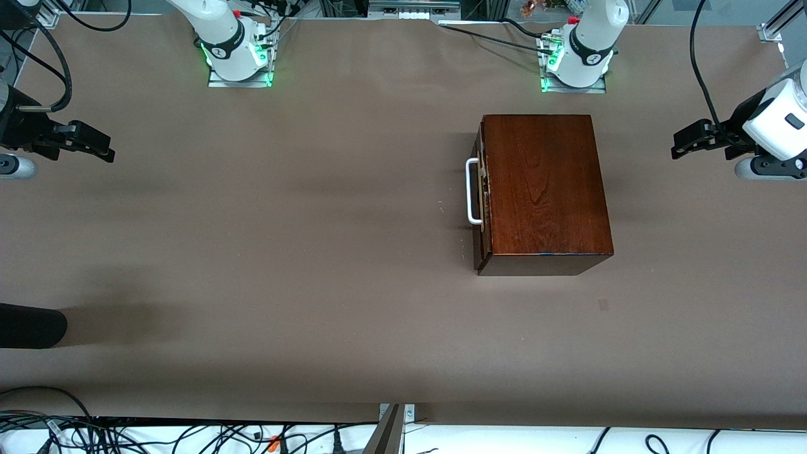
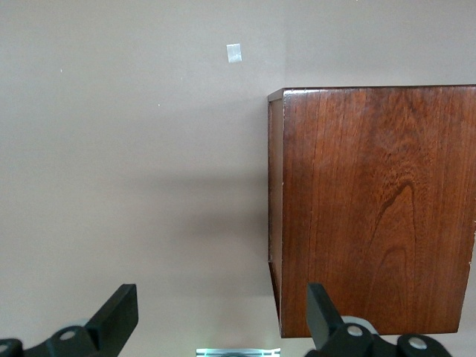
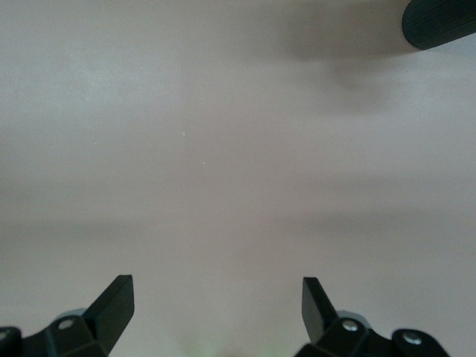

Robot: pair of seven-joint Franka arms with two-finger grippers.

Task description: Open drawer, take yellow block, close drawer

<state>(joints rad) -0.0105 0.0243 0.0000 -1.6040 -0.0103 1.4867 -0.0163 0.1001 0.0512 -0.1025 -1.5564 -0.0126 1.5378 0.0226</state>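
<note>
The dark reddish-brown wooden box (image 1: 545, 186) stands on the table toward the left arm's end. Its drawer (image 1: 482, 195) is shut, with the white U-shaped handle (image 1: 471, 192) facing the right arm's end. The box also shows in the left wrist view (image 2: 375, 208). The yellow block is hidden. My left gripper (image 1: 678, 145) is open and empty, up over the table's edge at the left arm's end, apart from the box. My right gripper (image 1: 104, 150) is open and empty over the table at the right arm's end. The left arm moves slowly; the right arm waits.
A black rounded object (image 1: 31, 328) pokes in over the table at the right arm's end, nearer the front camera; it shows in the right wrist view (image 3: 440, 22). A small pale patch (image 1: 603, 304) lies on the table near the box. Cables run along the table's near edge.
</note>
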